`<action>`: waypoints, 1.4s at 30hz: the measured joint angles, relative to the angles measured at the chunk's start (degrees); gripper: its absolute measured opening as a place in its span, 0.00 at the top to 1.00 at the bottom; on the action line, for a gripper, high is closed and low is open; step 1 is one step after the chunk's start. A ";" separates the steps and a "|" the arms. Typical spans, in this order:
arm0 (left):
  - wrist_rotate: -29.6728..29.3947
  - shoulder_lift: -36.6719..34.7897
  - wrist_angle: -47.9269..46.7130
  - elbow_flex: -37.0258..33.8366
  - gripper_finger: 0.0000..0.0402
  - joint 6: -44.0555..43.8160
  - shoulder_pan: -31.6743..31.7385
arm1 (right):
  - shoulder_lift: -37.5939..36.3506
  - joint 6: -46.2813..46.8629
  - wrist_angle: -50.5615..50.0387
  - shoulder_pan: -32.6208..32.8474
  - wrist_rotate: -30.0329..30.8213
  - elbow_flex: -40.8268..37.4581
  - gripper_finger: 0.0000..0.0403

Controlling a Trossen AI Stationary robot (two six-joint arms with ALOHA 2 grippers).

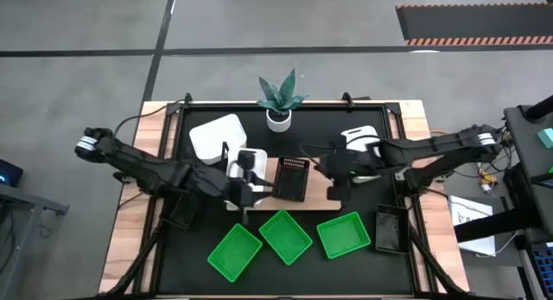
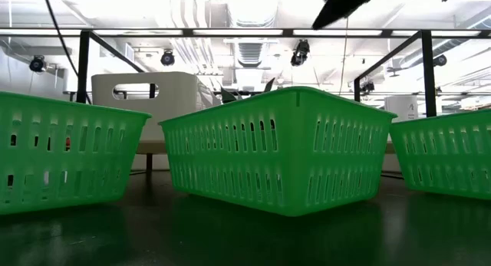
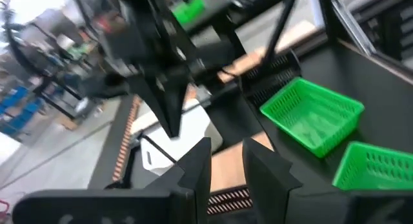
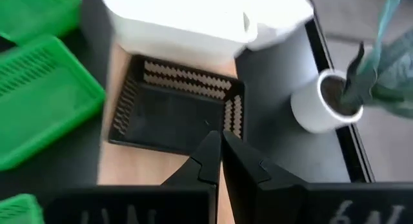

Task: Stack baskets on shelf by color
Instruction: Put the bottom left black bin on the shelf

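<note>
A black basket (image 1: 293, 179) stands on the wooden shelf (image 1: 318, 199), and also shows in the right wrist view (image 4: 174, 111). A white basket (image 1: 216, 137) sits at the shelf's far left. Three green baskets (image 1: 235, 252) (image 1: 285, 236) (image 1: 344, 235) stand in a row near the front edge. Other black baskets lie at the right (image 1: 386, 229) and left (image 1: 183, 210). My left gripper (image 3: 227, 167) is open and empty over the shelf's left end (image 1: 251, 189). My right gripper (image 4: 221, 146) is shut at the black basket's right side (image 1: 328, 175). My right gripper's shut fingertips stand at the black basket's corner (image 4: 230, 121), coming from the table's right and slanting down. The fingers themselves hide the spot. I cannot tell whether they touch the basket. The basket rests flat on the shelf.
A white plant pot (image 1: 278, 118) with a spiky green plant stands at the far edge, behind the shelf. The black mat (image 1: 199, 274) covers most of the table. In the low view the green baskets (image 2: 280, 147) fill the foreground.
</note>
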 joint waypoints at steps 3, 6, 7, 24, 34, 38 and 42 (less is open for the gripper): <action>-0.50 -3.50 6.55 -5.97 0.82 0.07 0.00 | 4.33 0.00 -3.68 -3.00 -4.68 2.89 0.98; -1.29 -6.48 12.64 -11.16 0.82 2.00 0.00 | 8.21 -0.01 -6.67 -5.36 -8.71 4.86 0.98; -1.30 -7.60 14.24 -12.53 0.82 2.88 0.00 | 9.51 -0.02 -7.64 -6.02 -9.40 5.24 0.98; -1.26 -16.95 18.99 -19.30 0.82 1.27 -0.07 | 23.74 -1.35 -13.68 -8.57 -11.67 6.59 0.98; -1.20 -17.03 19.08 -19.34 0.82 1.68 -0.07 | 26.52 -3.05 -11.46 -10.63 -11.49 7.73 0.98; -1.18 -17.01 19.08 -19.30 0.82 1.68 -0.07 | 26.04 -3.28 -9.79 -11.44 -11.47 7.96 0.98; -1.18 -17.00 19.05 -19.36 0.82 1.70 -0.07 | 25.96 -3.34 -9.19 -11.80 -11.50 8.28 0.98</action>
